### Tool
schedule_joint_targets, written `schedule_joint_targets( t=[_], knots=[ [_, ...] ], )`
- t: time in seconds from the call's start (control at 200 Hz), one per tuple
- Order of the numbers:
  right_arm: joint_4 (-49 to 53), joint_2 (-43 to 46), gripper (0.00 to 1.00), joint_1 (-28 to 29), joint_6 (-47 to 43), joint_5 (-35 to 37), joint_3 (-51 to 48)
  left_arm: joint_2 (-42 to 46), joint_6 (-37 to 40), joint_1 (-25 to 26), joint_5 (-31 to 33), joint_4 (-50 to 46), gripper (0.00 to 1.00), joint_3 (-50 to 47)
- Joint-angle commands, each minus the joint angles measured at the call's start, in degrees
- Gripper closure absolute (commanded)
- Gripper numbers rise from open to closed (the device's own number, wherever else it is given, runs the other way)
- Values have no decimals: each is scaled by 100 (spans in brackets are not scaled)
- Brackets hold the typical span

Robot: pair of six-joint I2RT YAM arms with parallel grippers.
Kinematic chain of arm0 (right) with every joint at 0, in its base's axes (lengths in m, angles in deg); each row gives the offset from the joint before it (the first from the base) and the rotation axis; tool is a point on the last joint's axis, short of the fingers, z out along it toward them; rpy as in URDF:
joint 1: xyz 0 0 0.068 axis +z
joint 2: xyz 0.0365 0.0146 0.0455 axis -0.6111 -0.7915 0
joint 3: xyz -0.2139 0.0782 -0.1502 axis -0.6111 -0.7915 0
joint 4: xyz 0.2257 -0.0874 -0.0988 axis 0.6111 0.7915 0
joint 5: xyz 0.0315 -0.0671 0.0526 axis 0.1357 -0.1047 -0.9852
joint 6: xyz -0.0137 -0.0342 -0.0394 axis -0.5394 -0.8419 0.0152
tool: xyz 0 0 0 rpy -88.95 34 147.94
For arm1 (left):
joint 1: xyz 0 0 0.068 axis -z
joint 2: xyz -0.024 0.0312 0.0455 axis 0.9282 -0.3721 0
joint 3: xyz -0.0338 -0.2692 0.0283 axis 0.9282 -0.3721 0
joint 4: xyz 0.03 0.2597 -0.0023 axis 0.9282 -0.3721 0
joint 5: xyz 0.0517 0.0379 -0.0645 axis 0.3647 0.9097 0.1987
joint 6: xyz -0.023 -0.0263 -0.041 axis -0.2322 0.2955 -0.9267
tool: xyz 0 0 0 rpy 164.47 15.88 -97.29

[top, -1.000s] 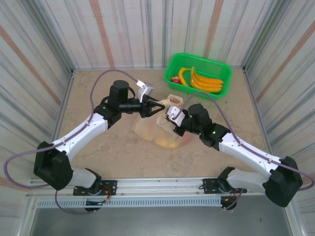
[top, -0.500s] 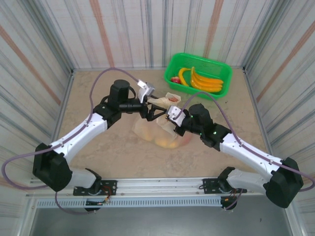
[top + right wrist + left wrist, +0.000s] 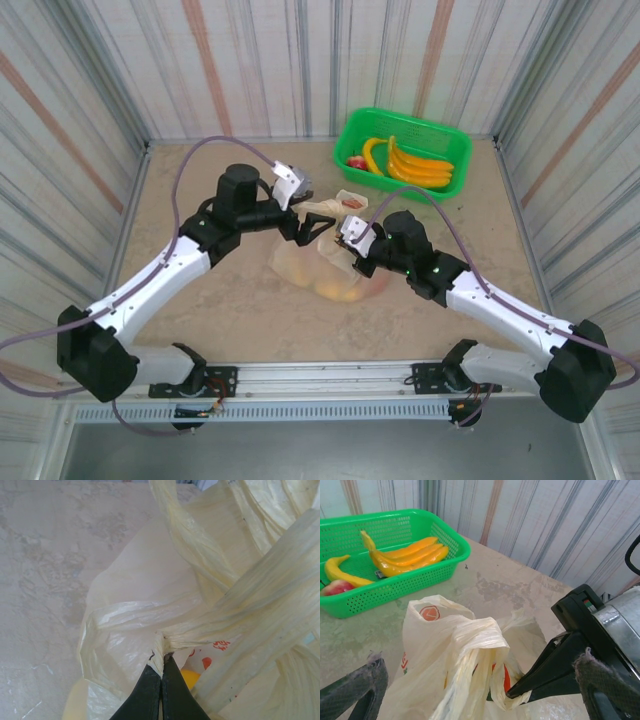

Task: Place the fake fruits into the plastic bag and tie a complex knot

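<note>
The plastic bag [image 3: 305, 262] lies mid-table, cream and translucent, with fake fruits inside: an orange one [image 3: 341, 291], a yellow one [image 3: 190, 678] and a red one [image 3: 498, 677]. Its handle strips [image 3: 479, 634] rise in a bunched, crossed twist; whether they form a tied knot I cannot tell. My left gripper [image 3: 308, 212] [image 3: 480, 662] stands wide open around that bunch, its padded fingertips [image 3: 594, 669] well clear on either side. My right gripper [image 3: 346, 240] [image 3: 161, 663] is shut on a thin pinch of a handle strip [image 3: 165, 645], its black fingers [image 3: 547, 672] low beside the bag.
A bright green basket [image 3: 456, 139] [image 3: 456, 555] stands at the back right, holding yellow bananas [image 3: 416, 166] [image 3: 406, 557] and a red apple [image 3: 356, 162] [image 3: 337, 587]. Striped walls close in the table on three sides. Bare tabletop [image 3: 200, 300] lies left of the bag.
My left gripper has opened wide and let go of the bag's handle strips, which now stand loosely bunched between its fingers. The right gripper has kept its pinch and hardly moved.
</note>
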Motion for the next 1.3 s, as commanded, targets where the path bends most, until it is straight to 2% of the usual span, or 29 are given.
schedule_joint_targets(
  t=[0.0,0.175,0.276,0.331,0.396,0.486,0.546,0.646,0.741,0.842,0.867,0.912,0.947,1.077,1.132,1.172,1.252,1.292],
  knots=[
    [-128,-80,100,7,178,-121,62,-272,210,-26,-157,-102,1,247],
    [-128,-117,100,0,175,-139,103,-766,290,-18,-960,-44,1,616],
    [-110,-155,100,-11,152,-125,148,-930,427,-22,-1192,-87,2,724],
    [-110,-179,100,-21,143,-121,157,-1001,523,-22,-1252,-124,6,759],
    [-118,-185,100,-37,152,-129,167,-1078,607,-38,-1343,-140,18,777],
    [-119,-186,100,-40,152,-154,167,-1162,643,-92,-1384,-131,48,807],
    [-119,-186,100,-44,152,-166,158,-1180,648,-136,-1393,-62,54,798],
    [-119,-186,100,-49,160,-178,165,-1222,715,-187,-1529,-43,71,844],
    [-104,-179,100,-90,181,-163,187,-1242,779,-184,-1664,-14,100,862],
    [162,-114,100,-191,218,-392,298,-1132,840,-150,-1687,225,100,647],
    [349,-76,92,-214,201,-513,383,-1070,855,-133,-1638,318,100,550],
    [756,35,70,-223,189,-712,595,-945,915,-100,-1519,464,100,374],
    [1097,168,60,-239,178,-930,777,-848,998,-90,-1479,578,100,234],
    [1781,979,48,-601,380,-1988,1271,-582,1187,-32,-1280,741,100,-45],
    [1924,1168,50,-939,527,-2566,1465,-508,1244,-30,-1287,821,100,-135],
    [1936,1187,56,-1246,722,-2854,1577,-452,1296,-30,-1300,944,100,-209],
    [2002,886,80,-1849,1091,-3077,1818,-343,1329,-26,-1254,1175,100,-375],
    [2124,664,85,-2056,1103,-3309,1929,-283,1380,-22,-1227,1269,100,-470]
  ],
)
